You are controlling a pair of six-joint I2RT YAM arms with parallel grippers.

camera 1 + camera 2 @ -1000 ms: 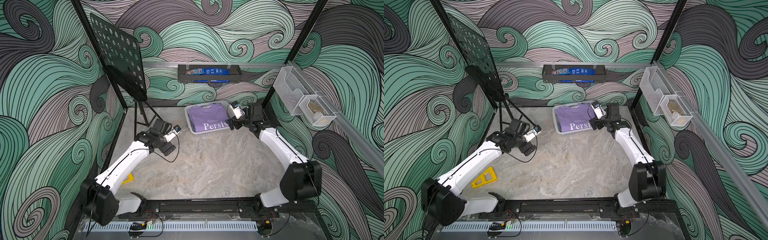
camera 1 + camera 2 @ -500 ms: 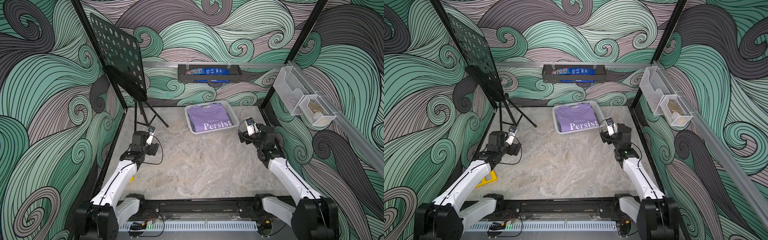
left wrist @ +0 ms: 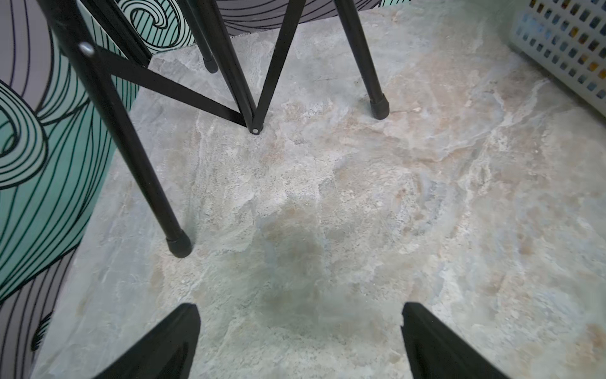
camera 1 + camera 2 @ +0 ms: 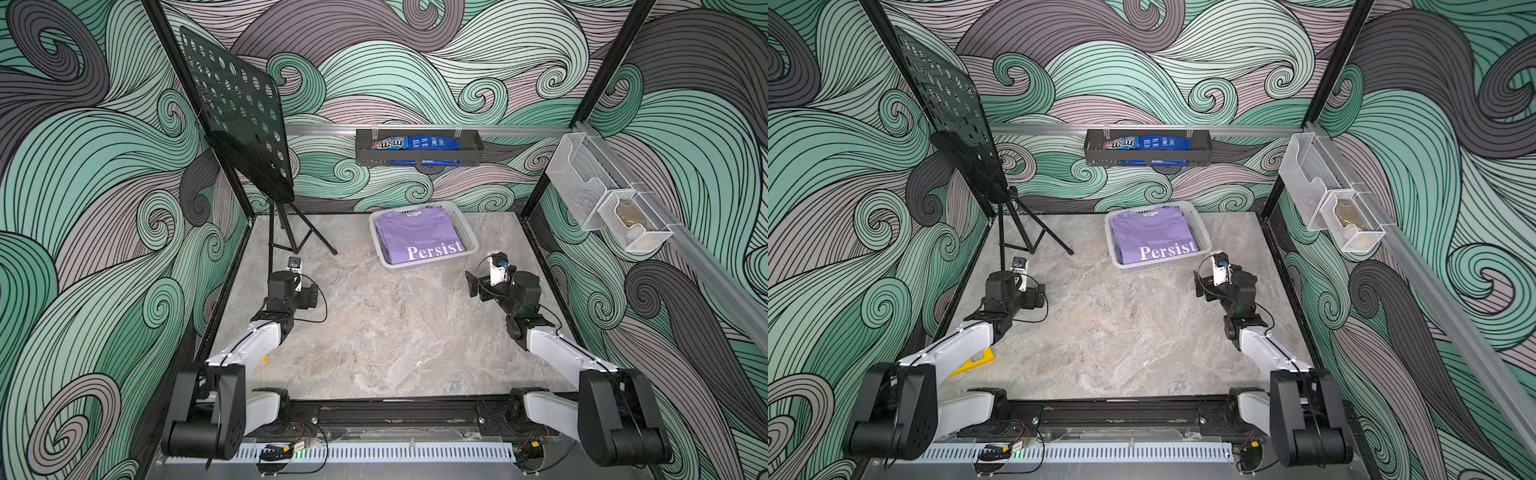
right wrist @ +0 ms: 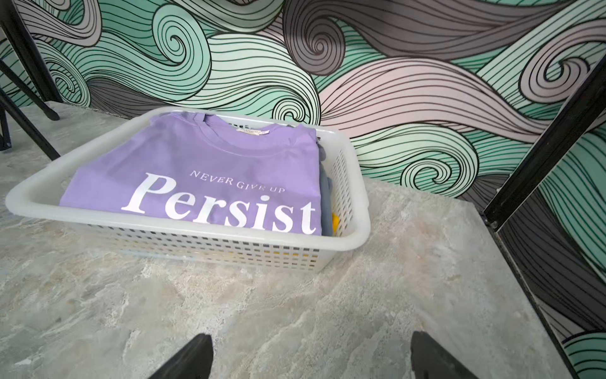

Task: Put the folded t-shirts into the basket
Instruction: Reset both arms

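Right wrist: soft lavender tee lies in gridded (white plastic) basket.

Walls carried a swirling wave mural in teal, grey and mauve. Floor was grey-beige marbled stone. A black music stand stood on tripod legs in the far left corner. A black tray on the back-wall rail held blue packets, possibly candy. Wire-mesh bins hung on the right wall. Black posts framed the corners. Light was even and diffuse.
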